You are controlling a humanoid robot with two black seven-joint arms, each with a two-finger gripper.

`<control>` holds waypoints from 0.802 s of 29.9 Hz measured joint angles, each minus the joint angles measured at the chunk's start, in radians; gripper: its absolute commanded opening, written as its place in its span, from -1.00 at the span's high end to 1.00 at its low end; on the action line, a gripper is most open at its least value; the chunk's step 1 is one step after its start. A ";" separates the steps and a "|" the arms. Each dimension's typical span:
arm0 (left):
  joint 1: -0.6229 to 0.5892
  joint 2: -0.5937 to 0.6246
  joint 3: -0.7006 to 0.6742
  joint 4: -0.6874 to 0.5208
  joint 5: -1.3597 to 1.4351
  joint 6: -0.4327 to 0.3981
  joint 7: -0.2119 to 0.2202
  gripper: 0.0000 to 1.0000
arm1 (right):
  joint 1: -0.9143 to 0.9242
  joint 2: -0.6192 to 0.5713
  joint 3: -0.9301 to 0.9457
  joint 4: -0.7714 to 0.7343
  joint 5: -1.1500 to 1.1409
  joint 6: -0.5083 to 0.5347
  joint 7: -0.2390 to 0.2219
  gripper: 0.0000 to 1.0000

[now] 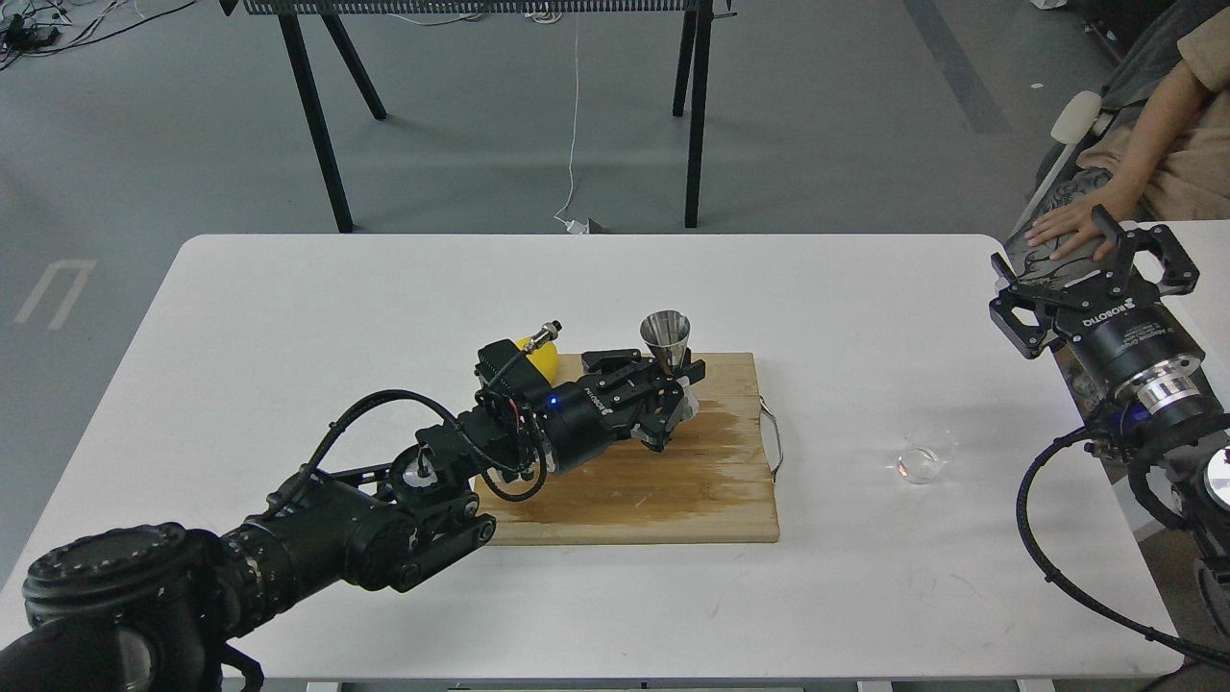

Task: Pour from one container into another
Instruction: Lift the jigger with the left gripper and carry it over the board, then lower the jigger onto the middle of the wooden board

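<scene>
Above the board (673,481) the left pincer (663,389) is seen with its fingers nearly shut about the foot of the jigger (665,338), which stands upright, long axis vertical; whether it is touched cannot be told. Well apart to the right, on the bare bench (865,288), the tumbler (924,461) is set upright. The right pincer (1095,274), fingers apart and empty, is held beyond it, up and to its right, and is judged the nearer arm.
</scene>
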 measured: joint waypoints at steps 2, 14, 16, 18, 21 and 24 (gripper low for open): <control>0.003 0.000 0.002 0.013 0.001 0.000 0.000 0.79 | 0.000 0.000 0.000 0.000 0.000 0.000 0.000 -0.98; 0.036 0.000 0.024 0.044 0.003 0.000 0.000 0.78 | -0.002 -0.001 0.003 0.002 0.001 0.000 0.000 -0.98; 0.044 0.000 0.024 0.055 0.006 0.000 0.000 0.78 | -0.002 -0.001 0.003 0.002 0.001 0.000 0.000 -0.98; 0.053 0.000 0.024 0.072 0.014 0.000 0.000 0.78 | -0.002 -0.001 0.003 0.002 0.001 0.000 0.000 -0.98; 0.069 0.000 0.024 0.084 0.025 0.000 0.000 0.74 | -0.002 0.000 0.002 0.002 0.001 0.000 0.000 -0.98; 0.084 0.000 0.024 0.087 0.030 0.000 0.000 0.71 | -0.002 0.000 0.002 0.002 0.001 0.000 0.000 -0.98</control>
